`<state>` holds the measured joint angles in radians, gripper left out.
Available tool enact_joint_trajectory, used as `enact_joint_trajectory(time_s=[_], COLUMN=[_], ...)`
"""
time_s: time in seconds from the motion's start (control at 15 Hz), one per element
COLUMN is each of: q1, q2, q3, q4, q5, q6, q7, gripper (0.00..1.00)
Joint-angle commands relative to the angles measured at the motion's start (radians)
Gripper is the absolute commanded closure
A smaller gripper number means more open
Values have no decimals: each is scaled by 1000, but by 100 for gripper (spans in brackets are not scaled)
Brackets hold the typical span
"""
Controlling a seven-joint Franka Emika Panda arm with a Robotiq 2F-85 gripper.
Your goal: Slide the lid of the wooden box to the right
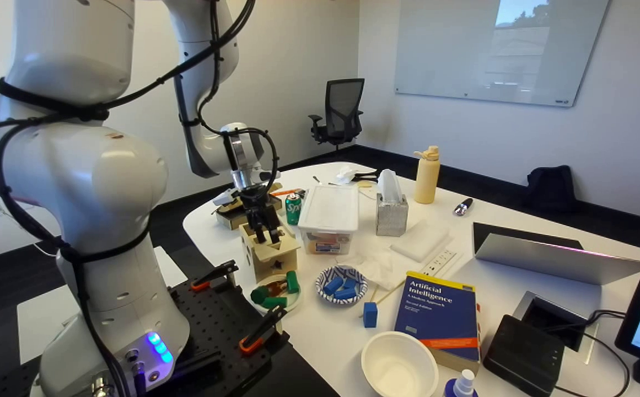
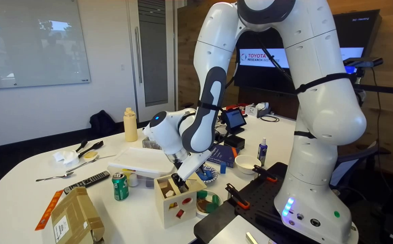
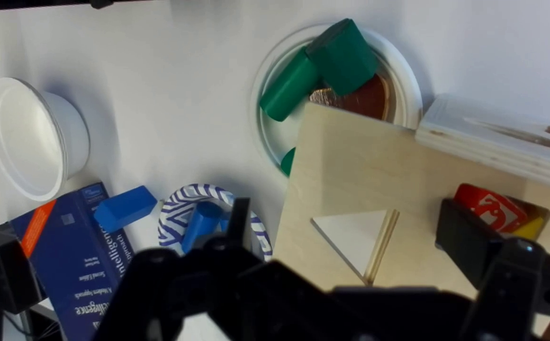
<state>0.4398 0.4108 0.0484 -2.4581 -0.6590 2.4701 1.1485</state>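
Note:
The wooden box (image 1: pixel 288 263) stands upright on the table as a pale block box with shaped holes in its sides; it also shows in an exterior view (image 2: pixel 177 211). Its lid (image 3: pixel 346 151) is a flat tan panel with a triangular hole and another hole showing a red block. The lid (image 2: pixel 198 184) juts past one side of the box, and part of the top is open with blocks inside. My gripper (image 3: pixel 350 229) is open over the lid, one finger beside the hole with the red block. Whether the fingertip enters that hole is unclear. The fingers (image 1: pixel 268 236) point down.
A plate (image 3: pixel 412 90) with green blocks sits beside the box, partly under the lid. A patterned bowl (image 1: pixel 318 282) holds blue blocks. A white plastic container (image 1: pixel 328 209) and a green can (image 2: pixel 120 186) stand close by. A blue book (image 1: pixel 438 311) and white bowl (image 1: pixel 399 364) lie farther off.

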Motion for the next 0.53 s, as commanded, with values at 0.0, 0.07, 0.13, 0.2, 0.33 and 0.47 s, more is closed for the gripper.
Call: enact_joint_trajectory(time_s=[0.0, 0.07, 0.13, 0.2, 0.33, 0.47], q1=[-3, -4, -5, -7, -10, -13], q2=[-41, -42, -42, -43, -42, -47], q3=[2, 2, 2, 3, 6, 6], q4=[-38, -39, -40, -41, -44, -48], q5=[-2, -2, -3, -3, -3, -7], q6=[-44, -49, -56, -61, -65, -60], q7=[35, 36, 40, 48, 56, 65], gripper=[0, 0, 0, 0, 0, 0])
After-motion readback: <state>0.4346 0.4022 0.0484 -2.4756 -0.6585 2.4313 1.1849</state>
